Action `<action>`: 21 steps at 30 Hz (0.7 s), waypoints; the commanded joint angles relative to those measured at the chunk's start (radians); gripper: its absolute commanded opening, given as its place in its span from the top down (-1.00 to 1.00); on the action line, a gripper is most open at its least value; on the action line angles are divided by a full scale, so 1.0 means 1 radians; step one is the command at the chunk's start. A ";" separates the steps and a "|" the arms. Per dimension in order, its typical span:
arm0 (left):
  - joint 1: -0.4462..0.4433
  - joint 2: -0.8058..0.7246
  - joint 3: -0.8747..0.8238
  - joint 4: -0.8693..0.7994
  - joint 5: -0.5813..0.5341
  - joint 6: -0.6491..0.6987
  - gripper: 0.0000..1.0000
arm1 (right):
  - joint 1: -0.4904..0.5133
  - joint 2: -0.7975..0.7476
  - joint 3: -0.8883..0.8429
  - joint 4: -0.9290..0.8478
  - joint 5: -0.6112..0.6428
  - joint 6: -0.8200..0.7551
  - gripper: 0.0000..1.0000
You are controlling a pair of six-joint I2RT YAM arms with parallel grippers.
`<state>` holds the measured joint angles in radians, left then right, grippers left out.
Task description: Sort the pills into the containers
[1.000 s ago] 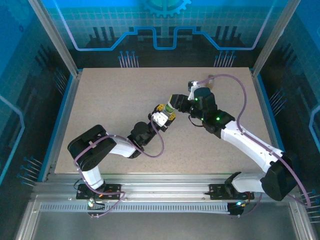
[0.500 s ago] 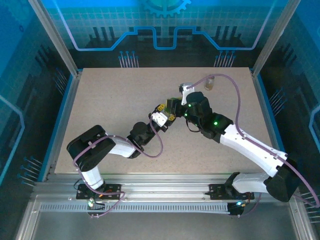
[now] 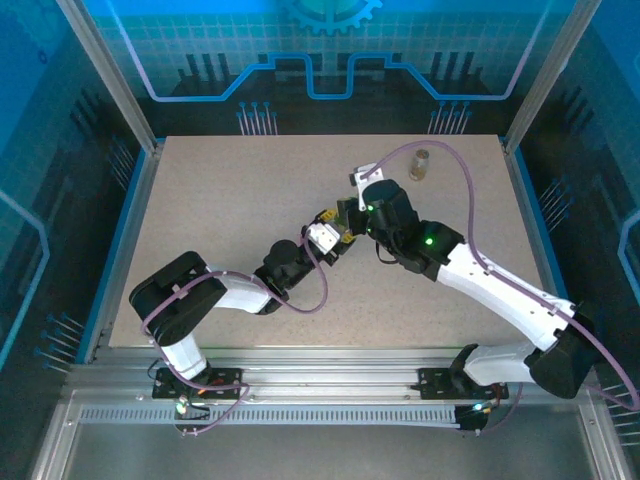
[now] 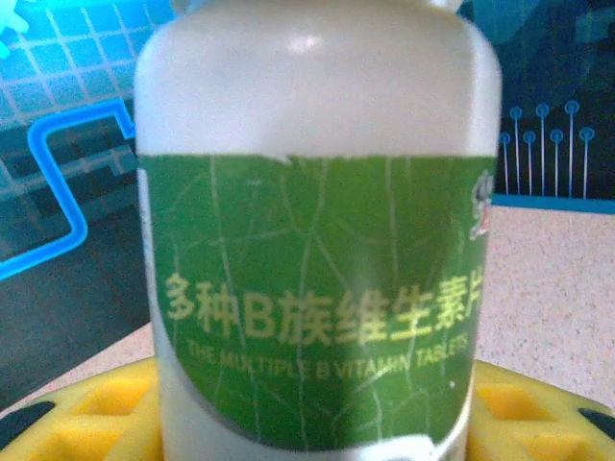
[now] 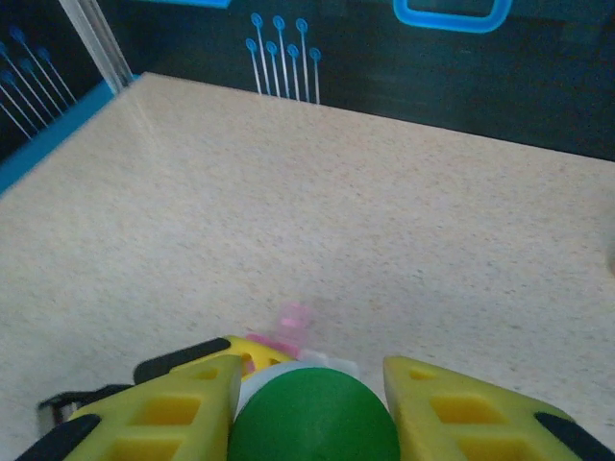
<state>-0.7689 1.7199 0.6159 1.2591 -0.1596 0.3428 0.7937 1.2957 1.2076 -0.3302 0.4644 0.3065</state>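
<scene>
Top external: both arms meet at the middle of the table. I read the left gripper as closed on the white bottle, which fills the left wrist frame, upright between yellow fingers. The right gripper sits over it, fingers pressed to both sides of the green cap, bottom centre of the right wrist frame. A brown vial stands apart at upper right. Something pink lies beyond the cap, too blurred to name.
</scene>
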 commanded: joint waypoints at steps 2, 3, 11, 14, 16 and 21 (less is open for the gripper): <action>-0.004 -0.004 0.005 -0.129 0.014 0.024 1.00 | 0.011 0.011 0.088 -0.009 0.174 -0.126 1.00; -0.004 -0.004 0.007 -0.134 0.014 0.023 1.00 | 0.011 0.013 0.095 -0.015 0.180 -0.135 1.00; -0.004 0.013 0.001 -0.078 -0.009 0.003 1.00 | -0.025 -0.013 0.110 -0.017 0.016 -0.024 0.49; -0.005 0.014 0.001 -0.055 -0.020 -0.004 1.00 | -0.111 -0.042 0.067 -0.005 -0.178 0.182 0.14; -0.004 0.015 0.005 -0.055 -0.024 0.000 1.00 | -0.178 -0.050 0.027 0.016 -0.296 0.313 0.06; -0.003 0.013 0.002 -0.040 -0.029 0.015 1.00 | -0.275 -0.062 -0.064 0.060 -0.468 0.471 0.02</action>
<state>-0.7689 1.7290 0.6159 1.1503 -0.1703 0.3466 0.5396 1.2526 1.1889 -0.3096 0.1619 0.6109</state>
